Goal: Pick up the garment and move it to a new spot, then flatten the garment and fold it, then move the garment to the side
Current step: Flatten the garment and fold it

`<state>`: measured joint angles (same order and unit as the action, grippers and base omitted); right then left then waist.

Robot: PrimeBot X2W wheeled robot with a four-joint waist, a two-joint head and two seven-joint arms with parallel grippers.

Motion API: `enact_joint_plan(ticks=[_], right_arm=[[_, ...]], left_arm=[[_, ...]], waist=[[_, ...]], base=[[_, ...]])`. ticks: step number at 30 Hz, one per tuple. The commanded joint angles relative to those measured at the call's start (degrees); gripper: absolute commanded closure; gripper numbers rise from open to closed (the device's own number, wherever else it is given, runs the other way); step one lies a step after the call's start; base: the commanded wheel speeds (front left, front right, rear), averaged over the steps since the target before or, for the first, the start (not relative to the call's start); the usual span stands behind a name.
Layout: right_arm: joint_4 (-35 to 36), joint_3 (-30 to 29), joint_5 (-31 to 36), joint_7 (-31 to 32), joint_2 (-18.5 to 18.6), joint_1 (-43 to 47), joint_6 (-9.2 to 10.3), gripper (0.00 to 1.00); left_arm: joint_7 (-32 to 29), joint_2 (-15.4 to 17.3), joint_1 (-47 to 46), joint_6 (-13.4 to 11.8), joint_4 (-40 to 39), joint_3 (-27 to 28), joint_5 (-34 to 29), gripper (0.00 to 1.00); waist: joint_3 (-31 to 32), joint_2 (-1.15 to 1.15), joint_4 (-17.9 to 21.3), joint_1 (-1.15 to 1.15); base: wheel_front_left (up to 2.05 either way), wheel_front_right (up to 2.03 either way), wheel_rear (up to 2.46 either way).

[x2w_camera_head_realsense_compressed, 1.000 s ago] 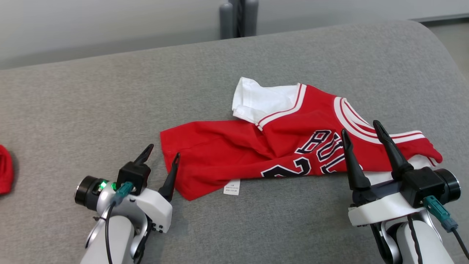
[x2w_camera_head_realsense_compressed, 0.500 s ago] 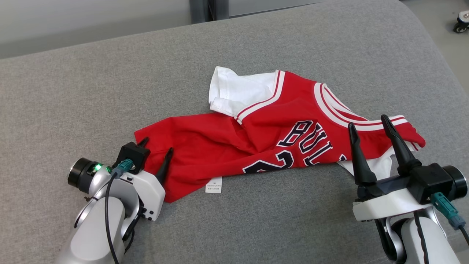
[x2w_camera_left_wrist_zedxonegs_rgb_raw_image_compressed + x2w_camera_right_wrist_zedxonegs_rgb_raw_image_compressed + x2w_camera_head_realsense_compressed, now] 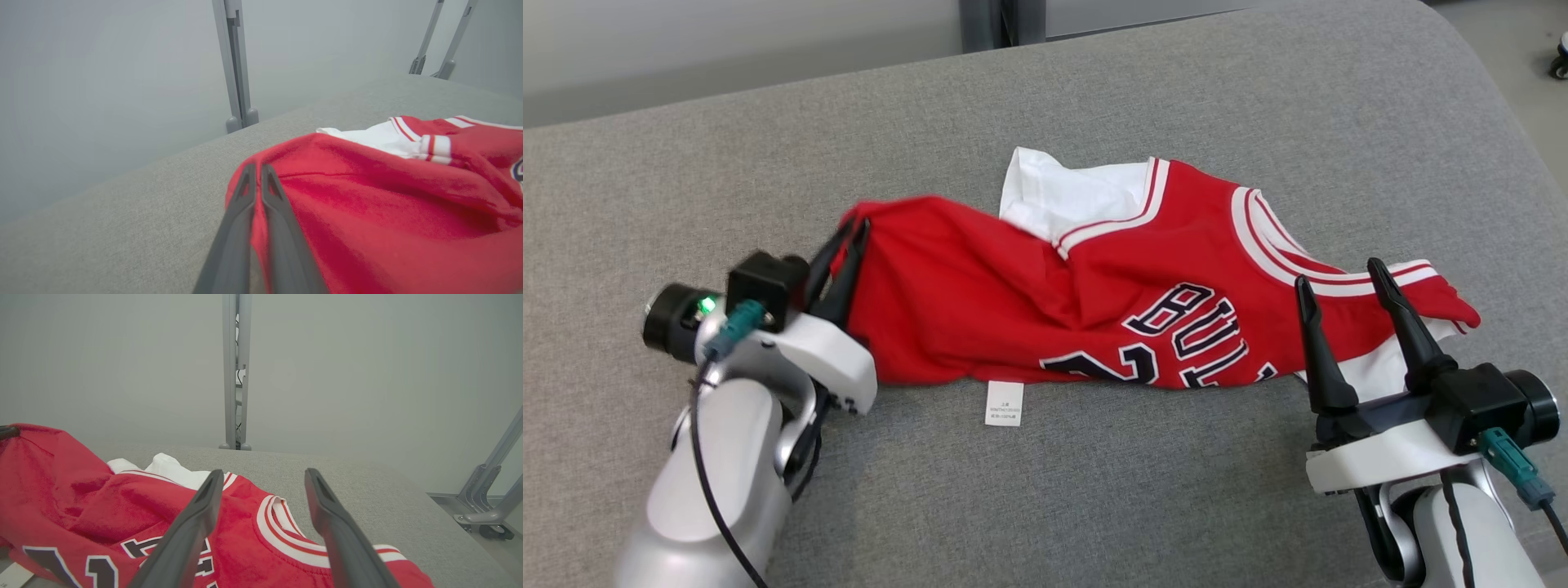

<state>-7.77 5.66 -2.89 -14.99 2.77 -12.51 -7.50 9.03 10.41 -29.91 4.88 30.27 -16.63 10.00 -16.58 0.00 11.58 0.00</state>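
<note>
Left fingers (image 3: 848, 263) are squeezed all the way together, and a red corner of the shirt (image 3: 1111, 302) is pinched between them. That corner is held up off the table (image 3: 1094, 506), so the cloth hangs from it like a little tent. The right fingers (image 3: 1319, 351) are spread wide apart and hold nothing. They point over the neck end of the shirt, and I cannot tell if they touch it.

The shirt lies on the table on the near side of the grey post (image 3: 980, 20). Its pinched corner is to the left of the post, and its neck end is far off to the right of the post. It is crumpled. One white sleeve (image 3: 1062, 196) pokes out toward the post, and a small white label (image 3: 1004, 403) lies flat on the side away from the post.

I think the shirt is light and very soft. It will not keep its shape: lift one corner and the rest sags, drags and bunches up. It will not break, but a thin pinch could slide off the edge if pulled hard. One held corner is not enough to carry it neatly. A good second place to hold would be the shoulder by the striped neck band (image 3: 1262, 237), right of the post, where the cloth looks thicker. With both ends held, the shirt should hang straight.
</note>
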Motion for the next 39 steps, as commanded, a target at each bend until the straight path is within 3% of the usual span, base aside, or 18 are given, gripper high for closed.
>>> enact_joint_plan(ticks=[1, 9, 18, 19, 20, 21, 25, 31, 39], right_arm=[[0.0, -0.2, 0.0, -0.3, 0.2, -0.6, 0.02, 0.0], [0.2, 1.2, -0.7, -0.3, 0.3, -1.4, 0.02, 0.0], [0.8, 2.6, -2.3, -0.3, 0.2, -3.2, 0.02, 0.0], [0.8, 2.9, -2.5, -0.3, 0.2, -3.4, 0.02, 0.0], [0.8, 3.1, -2.7, -0.3, 0.2, -3.6, 0.02, 0.0], [0.7, 3.3, -2.8, -0.3, 0.3, -3.6, 0.02, 0.0], [0.6, 3.7, -3.4, -0.3, 0.3, -3.5, 0.02, 0.0], [0.7, 3.0, -4.6, -0.3, 0.3, -3.6, 0.02, 0.0], [1.8, 1.4, -2.5, -0.3, 0.3, -2.2, 0.02, 0.0]], left_arm=[[0.4, 0.3, -1.2, -0.4, -0.8, 0.7, 0.6, 1.0], [-2.6, 2.2, -7.6, -2.2, -4.9, 4.6, 3.0, 1.0], [-8.3, 5.7, -17.2, -3.4, 5.4, 4.5, 0.9, 1.0], [-8.5, 6.0, -18.1, -3.4, 7.4, 4.1, 0.7, 0.95], [-9.2, 6.2, -18.8, -3.5, 9.4, 4.0, 0.6, 0.27], [-9.5, 6.4, -19.6, -3.5, 11.5, 3.8, 0.4, 0.0], [-7.8, 6.4, -22.1, -3.7, 17.3, 3.6, 0.3, 0.0], [0.9, 6.3, -24.2, -4.3, 21.3, 6.8, 3.4, 0.0], [6.1, 4.8, -18.0, -2.7, 15.4, 10.4, 7.0, 0.0]], waist=[[0.0, 0.0, 0.0, 0.0], [-0.7, 0.0, 1.1, 0.0], [-3.4, 0.0, 4.2, 0.0], [-3.7, 0.0, 4.5, 0.0], [-3.9, 0.0, 4.8, 0.0], [-4.0, 0.0, 5.1, 0.0], [-4.4, 0.0, 5.5, 0.0], [-3.6, 0.0, 4.2, 0.0], [1.4, 0.0, -0.5, 0.0]], base=[[0.0, 0.0, 0.0], [0.0, 0.0, 0.0], [0.0, 0.0, 0.0], [0.0, 0.0, 0.0], [0.0, 0.0, 0.0], [0.0, 0.0, 0.0], [0.0, 0.0, 0.0], [0.0, 0.0, 0.0], [0.0, 0.0, 0.0]])
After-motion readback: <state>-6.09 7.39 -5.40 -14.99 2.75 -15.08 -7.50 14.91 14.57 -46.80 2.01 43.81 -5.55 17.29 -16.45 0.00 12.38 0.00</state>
